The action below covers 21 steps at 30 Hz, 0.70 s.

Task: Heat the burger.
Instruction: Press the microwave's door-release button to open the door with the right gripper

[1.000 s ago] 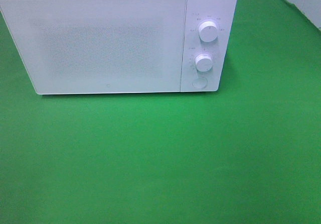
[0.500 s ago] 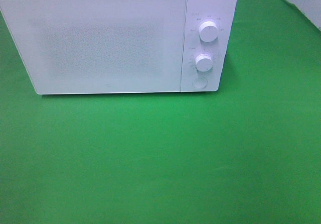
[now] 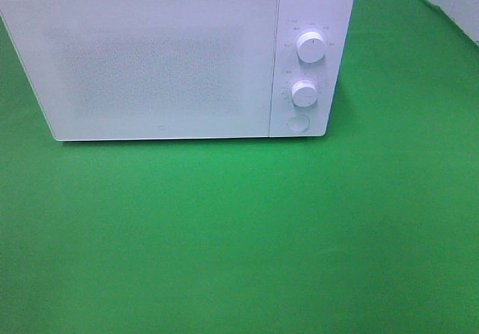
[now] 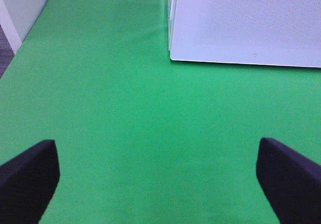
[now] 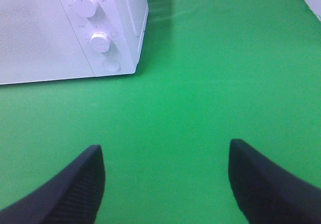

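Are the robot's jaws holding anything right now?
No, nothing. The left gripper and the right gripper both have open jaws, with only green cloth between them.

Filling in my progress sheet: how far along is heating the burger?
Done: nothing provable; the microwave door is shut and no burger shows in any view. In hand: nothing; the left gripper and right gripper hang open and empty over the green cloth. Left: unclear, since the door hides the inside.

A smooth white plastic microwave (image 3: 176,57) stands on matt green cloth (image 3: 239,237).
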Each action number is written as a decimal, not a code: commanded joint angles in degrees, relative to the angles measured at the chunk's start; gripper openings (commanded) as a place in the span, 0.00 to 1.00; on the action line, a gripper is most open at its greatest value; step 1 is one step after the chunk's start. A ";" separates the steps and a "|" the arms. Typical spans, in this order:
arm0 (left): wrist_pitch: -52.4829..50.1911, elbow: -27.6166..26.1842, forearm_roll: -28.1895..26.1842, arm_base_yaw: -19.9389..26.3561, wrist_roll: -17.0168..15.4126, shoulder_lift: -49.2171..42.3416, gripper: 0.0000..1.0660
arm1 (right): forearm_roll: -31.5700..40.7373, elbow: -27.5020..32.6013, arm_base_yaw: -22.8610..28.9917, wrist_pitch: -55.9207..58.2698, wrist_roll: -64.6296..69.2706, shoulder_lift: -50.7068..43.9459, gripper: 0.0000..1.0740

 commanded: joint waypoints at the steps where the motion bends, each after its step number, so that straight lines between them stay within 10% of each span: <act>1: -0.34 0.17 -0.40 -0.29 0.00 -0.29 0.94 | -0.17 -1.32 -0.40 -4.64 -0.69 4.13 0.64; 21: -0.34 0.17 -0.40 -0.29 0.00 -0.29 0.94 | -0.23 2.18 -0.40 -32.14 -1.55 30.42 0.64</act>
